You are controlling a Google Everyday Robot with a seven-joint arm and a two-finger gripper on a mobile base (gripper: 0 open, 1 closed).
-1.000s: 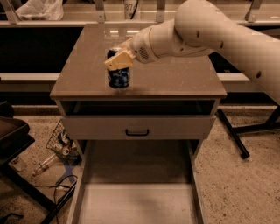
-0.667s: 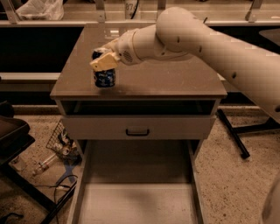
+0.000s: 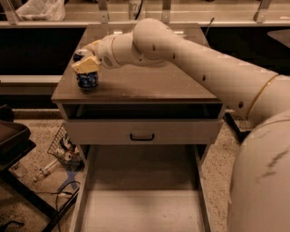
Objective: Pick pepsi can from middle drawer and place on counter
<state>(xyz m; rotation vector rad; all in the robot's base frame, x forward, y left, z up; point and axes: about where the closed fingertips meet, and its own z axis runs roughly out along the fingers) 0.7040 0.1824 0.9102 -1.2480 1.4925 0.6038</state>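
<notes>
The pepsi can [image 3: 87, 80], dark blue with a white-blue logo, stands upright at the front left corner of the counter [image 3: 149, 84]. Its base is on or just above the surface; I cannot tell which. My gripper [image 3: 87, 61] has reached in from the right and is shut on the can's upper part. One yellowish finger [image 3: 85, 65] is in front of the can and the other is behind it. The middle drawer [image 3: 140, 210] is pulled out below, and its bare floor holds nothing.
The upper drawer front with a dark handle [image 3: 142, 135] is slightly ajar under the counter. A wire basket and bottles [image 3: 61, 149] lie on the floor at the left, beside a black stand [image 3: 13, 140]. A shelf with a plastic bag [image 3: 41, 9] runs behind.
My gripper has carried the can leftward across the counter, from near the middle to the front left corner.
</notes>
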